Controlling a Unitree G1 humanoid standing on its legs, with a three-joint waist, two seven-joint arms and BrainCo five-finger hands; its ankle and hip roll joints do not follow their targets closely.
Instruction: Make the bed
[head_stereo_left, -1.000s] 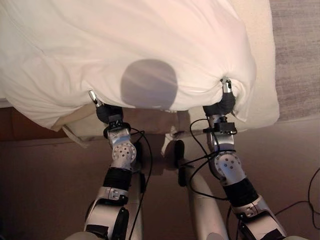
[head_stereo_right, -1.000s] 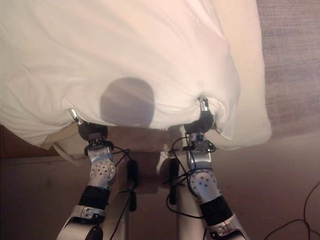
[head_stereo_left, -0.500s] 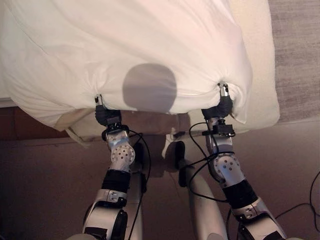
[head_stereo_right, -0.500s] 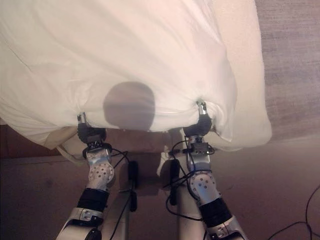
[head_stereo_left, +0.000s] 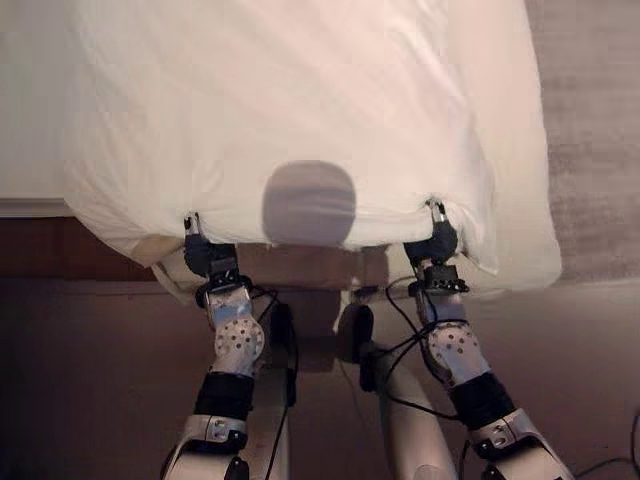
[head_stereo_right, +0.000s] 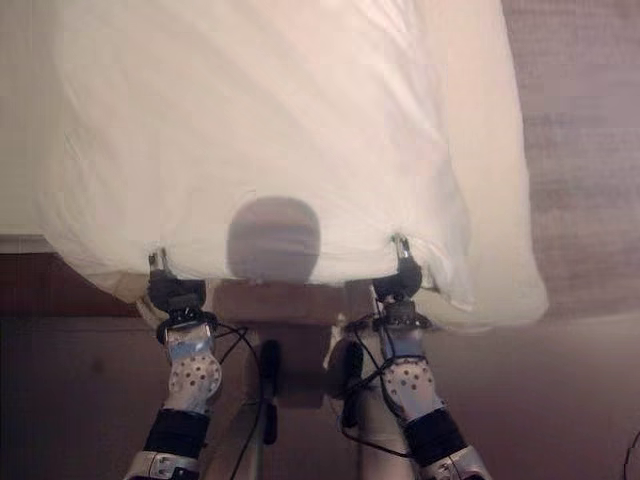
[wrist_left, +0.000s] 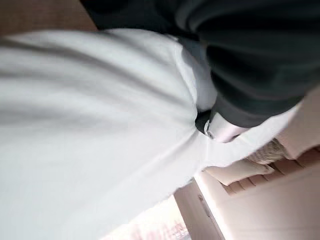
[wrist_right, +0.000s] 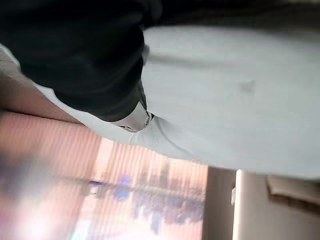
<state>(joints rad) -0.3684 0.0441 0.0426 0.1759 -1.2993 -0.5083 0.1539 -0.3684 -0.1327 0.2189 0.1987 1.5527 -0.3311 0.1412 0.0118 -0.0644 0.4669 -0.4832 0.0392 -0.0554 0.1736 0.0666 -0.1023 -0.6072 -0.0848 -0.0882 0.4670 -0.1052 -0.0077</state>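
A white duvet (head_stereo_left: 290, 110) is spread over the bed, and its near edge hangs just past the bed's near end. My left hand (head_stereo_left: 197, 252) grips that edge at the left, its fingers curled into the cloth (wrist_left: 90, 125). My right hand (head_stereo_left: 438, 240) grips the same edge near the right corner, where the cloth (wrist_right: 235, 100) bunches round its fingers (wrist_right: 132, 120). Both hands are level with each other, and the edge is stretched between them.
A cream sheet on the mattress (head_stereo_left: 525, 150) shows along the duvet's right side. The dark wooden bed frame (head_stereo_left: 60, 250) runs below the near edge at the left. Grey carpet (head_stereo_left: 600, 110) lies to the right of the bed, and brown floor is near me.
The view has shifted. The duvet's edge is a little closer to me, and my left hand is higher and my right hand lower. The cloth now lies narrower on the left and flatter.
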